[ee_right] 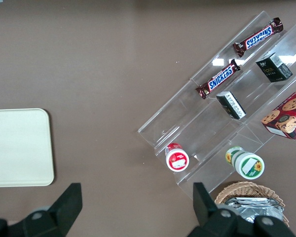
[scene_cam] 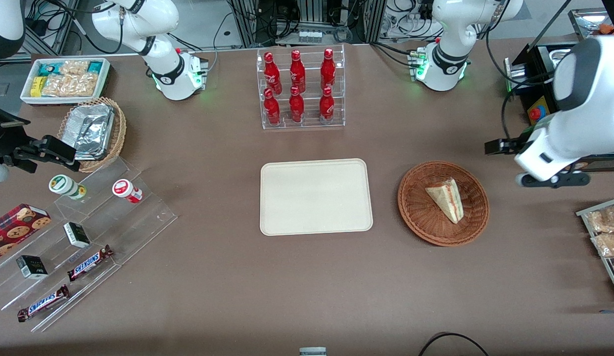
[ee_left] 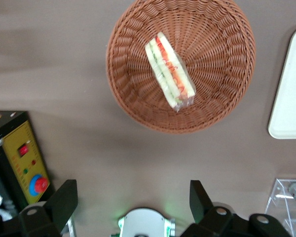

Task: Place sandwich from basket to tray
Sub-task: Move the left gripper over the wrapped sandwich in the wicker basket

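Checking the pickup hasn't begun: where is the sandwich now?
The sandwich lies in the basket, beside the tray, toward the working arm's end. The claw hovers open above the table, apart from the basket.

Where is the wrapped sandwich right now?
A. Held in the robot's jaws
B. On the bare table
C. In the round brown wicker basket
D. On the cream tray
C. The sandwich lies in the basket; the tray is bare, and the open gripper hangs above the table beside the basket.
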### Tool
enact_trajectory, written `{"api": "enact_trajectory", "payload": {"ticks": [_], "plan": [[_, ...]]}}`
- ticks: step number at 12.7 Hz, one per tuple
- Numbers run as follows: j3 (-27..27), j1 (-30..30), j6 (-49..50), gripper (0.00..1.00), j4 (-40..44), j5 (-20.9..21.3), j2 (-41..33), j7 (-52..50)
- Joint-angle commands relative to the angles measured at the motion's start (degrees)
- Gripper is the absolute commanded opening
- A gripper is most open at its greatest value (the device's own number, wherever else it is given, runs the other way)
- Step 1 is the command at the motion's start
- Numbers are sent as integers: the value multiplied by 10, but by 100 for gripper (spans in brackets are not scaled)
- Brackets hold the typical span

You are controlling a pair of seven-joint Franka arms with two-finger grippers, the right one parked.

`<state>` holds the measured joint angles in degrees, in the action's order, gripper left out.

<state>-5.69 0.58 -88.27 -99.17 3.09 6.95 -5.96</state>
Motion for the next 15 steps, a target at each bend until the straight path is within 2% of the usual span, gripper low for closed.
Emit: {"api": "enact_trajectory", "payload": {"ticks": [1,7,10,15], "plan": [[2,7,-99,100,-99,-3,-21,-8],[2,7,-298,100,-254,-2,-37,-22],[2,20,-317,100,-263,-3,-39,-112],[2,40,-377,100,-269,-4,-13,-337]]}}
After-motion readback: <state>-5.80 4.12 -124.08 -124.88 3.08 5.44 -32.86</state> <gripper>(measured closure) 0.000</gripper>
